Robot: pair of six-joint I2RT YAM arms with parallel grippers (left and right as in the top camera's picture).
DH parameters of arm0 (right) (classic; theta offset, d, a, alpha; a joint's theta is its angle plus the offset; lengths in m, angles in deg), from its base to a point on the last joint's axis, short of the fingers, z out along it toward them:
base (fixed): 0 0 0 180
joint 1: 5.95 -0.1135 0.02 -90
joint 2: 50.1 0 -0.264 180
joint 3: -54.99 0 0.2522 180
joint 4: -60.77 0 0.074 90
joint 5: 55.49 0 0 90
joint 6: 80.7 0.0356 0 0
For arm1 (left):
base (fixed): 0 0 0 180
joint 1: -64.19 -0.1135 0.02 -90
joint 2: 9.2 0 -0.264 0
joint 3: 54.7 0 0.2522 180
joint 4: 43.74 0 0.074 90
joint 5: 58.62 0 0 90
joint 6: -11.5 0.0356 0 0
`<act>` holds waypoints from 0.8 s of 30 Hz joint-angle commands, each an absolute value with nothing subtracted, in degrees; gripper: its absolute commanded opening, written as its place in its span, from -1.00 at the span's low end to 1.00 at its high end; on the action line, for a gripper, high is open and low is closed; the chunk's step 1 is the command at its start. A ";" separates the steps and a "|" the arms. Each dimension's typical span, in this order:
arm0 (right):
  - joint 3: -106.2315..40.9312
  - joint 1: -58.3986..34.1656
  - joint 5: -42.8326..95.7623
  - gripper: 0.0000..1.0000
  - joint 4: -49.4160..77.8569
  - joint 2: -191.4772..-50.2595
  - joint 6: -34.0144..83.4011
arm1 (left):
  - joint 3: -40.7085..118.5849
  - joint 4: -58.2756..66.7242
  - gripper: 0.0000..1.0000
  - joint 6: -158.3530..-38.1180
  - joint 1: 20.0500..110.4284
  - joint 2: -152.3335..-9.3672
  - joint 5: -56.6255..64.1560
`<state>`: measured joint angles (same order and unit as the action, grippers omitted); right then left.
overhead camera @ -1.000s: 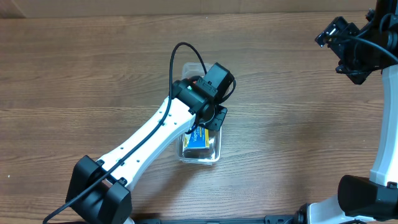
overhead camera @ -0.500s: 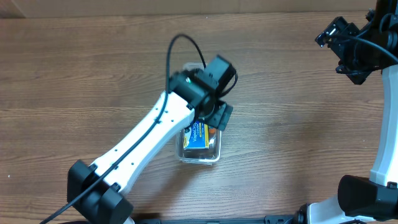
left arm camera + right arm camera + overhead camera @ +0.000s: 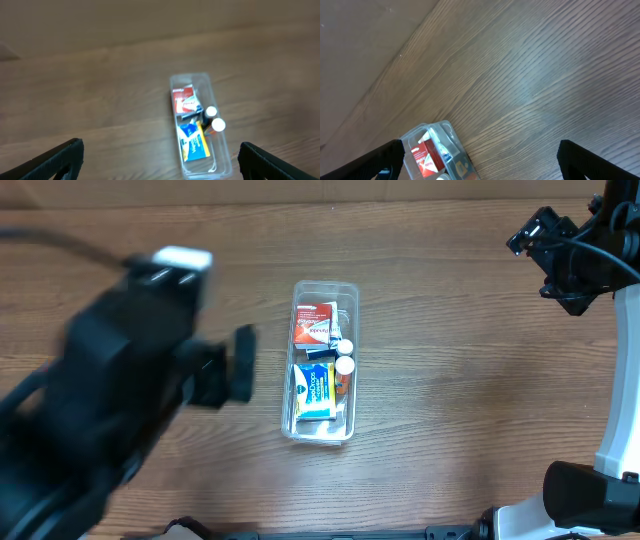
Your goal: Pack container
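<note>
The wooden table (image 3: pixel 470 390) carries the container (image 3: pixel 343 292). The left gripper (image 3: pixel 160 164) hangs left of the container and well above it, blurred, with fingers spread wide and empty. The right gripper (image 3: pixel 480 164) is well to the container's right, also spread and holding nothing. In the container lie a blue-and-yellow box (image 3: pixel 315 392), a red packet (image 3: pixel 314 325) and two white caps (image 3: pixel 345 366).

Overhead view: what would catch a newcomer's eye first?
The blurred black left arm fills the left side, close to the camera. At the centre of the table lies the clear container, holding a red box, a blue-and-yellow box and two white caps.
</note>
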<state>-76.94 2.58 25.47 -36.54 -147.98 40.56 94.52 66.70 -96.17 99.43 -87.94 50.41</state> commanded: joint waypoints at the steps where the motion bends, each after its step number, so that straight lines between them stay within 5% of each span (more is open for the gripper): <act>1: -77.16 2.69 25.43 1.00 -36.24 -147.61 40.41 | 94.76 66.81 1.00 -92.06 99.46 -83.88 49.14; 9: -77.16 2.69 25.43 1.00 -36.24 -147.61 40.41 | 79.81 65.11 1.00 -94.53 96.18 -67.46 49.97; 16: -77.16 2.69 25.43 1.00 -36.24 -147.61 40.41 | 47.90 37.52 1.00 -65.64 68.62 -57.08 22.21; 24: -77.16 2.69 25.43 1.00 -36.24 -147.61 40.41 | 6.87 9.72 1.00 -65.42 64.44 -40.12 12.20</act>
<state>-76.92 2.58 25.49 -36.52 -147.98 40.58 19.51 17.31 -67.93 65.21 -47.51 19.48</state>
